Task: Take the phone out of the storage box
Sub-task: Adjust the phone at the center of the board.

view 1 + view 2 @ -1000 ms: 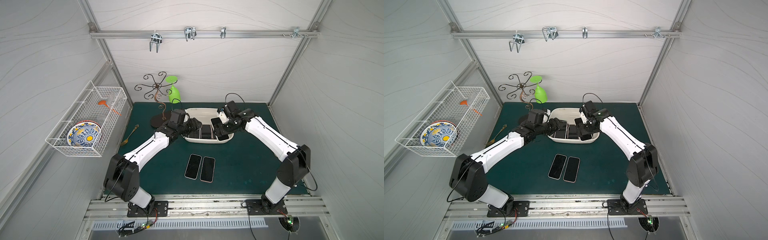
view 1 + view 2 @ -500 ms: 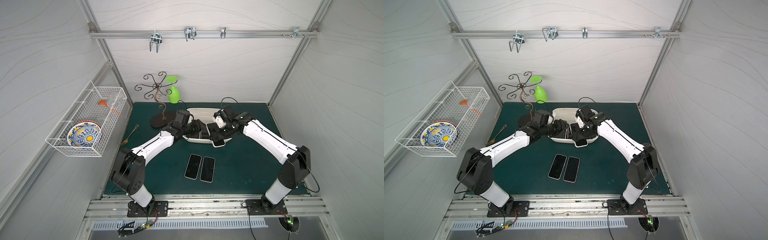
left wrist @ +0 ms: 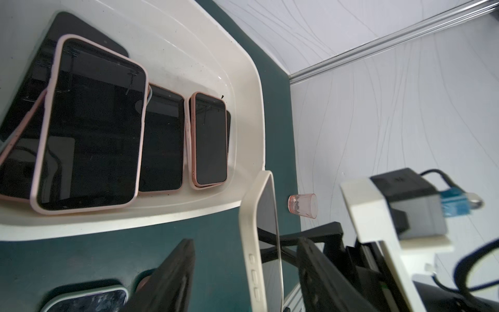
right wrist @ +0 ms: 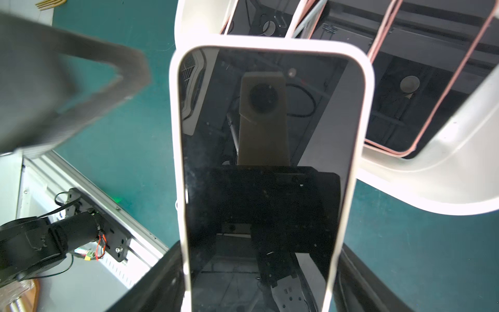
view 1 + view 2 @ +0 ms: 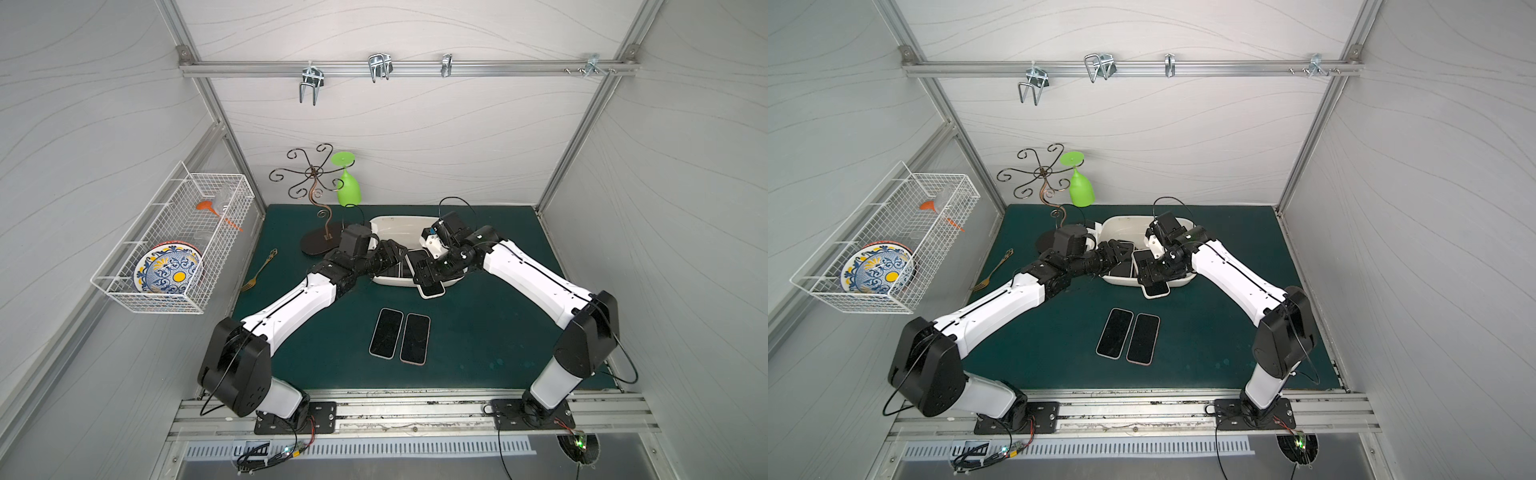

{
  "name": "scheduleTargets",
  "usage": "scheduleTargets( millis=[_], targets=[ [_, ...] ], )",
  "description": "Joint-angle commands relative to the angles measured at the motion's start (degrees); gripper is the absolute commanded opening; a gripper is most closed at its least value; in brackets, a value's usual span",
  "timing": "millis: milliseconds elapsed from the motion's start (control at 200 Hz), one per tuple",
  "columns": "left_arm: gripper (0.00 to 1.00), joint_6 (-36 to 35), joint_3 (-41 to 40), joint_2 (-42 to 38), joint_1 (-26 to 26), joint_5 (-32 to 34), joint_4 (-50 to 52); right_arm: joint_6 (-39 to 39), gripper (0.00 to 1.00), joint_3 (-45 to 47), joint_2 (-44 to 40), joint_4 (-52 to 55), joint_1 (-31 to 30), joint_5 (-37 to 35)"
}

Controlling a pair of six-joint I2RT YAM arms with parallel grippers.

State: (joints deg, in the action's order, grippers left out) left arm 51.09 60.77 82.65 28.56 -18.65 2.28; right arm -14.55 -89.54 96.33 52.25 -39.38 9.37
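The storage box is a cream-white tub at the back middle of the green mat, and several dark-screened phones lie in it. My right gripper is shut on a white-cased phone, gripping it across its width. That phone hangs tilted over the box's front rim. My left gripper is open beside it. In the left wrist view the phone shows edge-on between the left fingers, apart from both.
Two phones lie side by side on the mat in front of the box. A curly metal stand with a green glass is at the back left, and a fork lies left. A wire basket hangs on the left wall.
My right gripper has carried the phone from above the box's right side forward and down over the front rim. The left gripper has stayed about where it was.
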Motion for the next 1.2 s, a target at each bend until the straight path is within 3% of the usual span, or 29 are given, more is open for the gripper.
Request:
scheduleTargets(
  millis=[0, 375, 430, 615, 805, 840, 916, 1036, 1196],
  targets=[
    [0.65, 1.09, -0.37, -0.07, -0.17, -1.01, -4.84, 0.1, 0.4, -0.32, 0.08, -3.03, -0.52, 2.88],
    [0.63, 3.66, 1.33, 6.69, 1.06, -3.62, -7.46, -0.78, 0.41, -0.94, 1.49, -3.8, -4.18, 5.21],
    [0.57, 3.58, 1.63, 6.98, 1.06, -3.67, -6.97, -1.28, 0.41, -0.48, 1.34, -4.34, -4.37, 5.44],
    [0.23, 3.49, -0.38, 5.49, 0.86, -3.29, -6.63, -2.12, 0.41, 1.09, 1.28, -5.96, -3.33, 7.05],
    [0.07, 3.23, -1.16, 3.62, 0.62, -3.64, -6.17, -3.43, 0.43, 3.01, 1.3, -8.67, -1.15, 11.0],
    [0.04, 3.22, -1.22, 3.4, 0.52, -3.84, -6.16, -3.39, 0.47, 3.26, 1.31, -9.02, -0.89, 12.16],
    [0.01, 3.39, -1.27, 2.97, 0.12, -5.07, -6.29, -2.95, 0.68, 4.83, 0.52, -10.67, 0.18, 15.13],
    [0.0, 4.33, -2.47, 2.0, -0.93, -7.74, -8.01, -4.83, 0.9, 10.47, -2.51, -17.43, 4.11, 23.28],
    [0.0, 5.0, -3.18, 0.89, -1.4, -12.58, -10.09, -8.13, 0.96, 17.09, -5.31, -26.14, 9.91, 33.96]
  ],
)
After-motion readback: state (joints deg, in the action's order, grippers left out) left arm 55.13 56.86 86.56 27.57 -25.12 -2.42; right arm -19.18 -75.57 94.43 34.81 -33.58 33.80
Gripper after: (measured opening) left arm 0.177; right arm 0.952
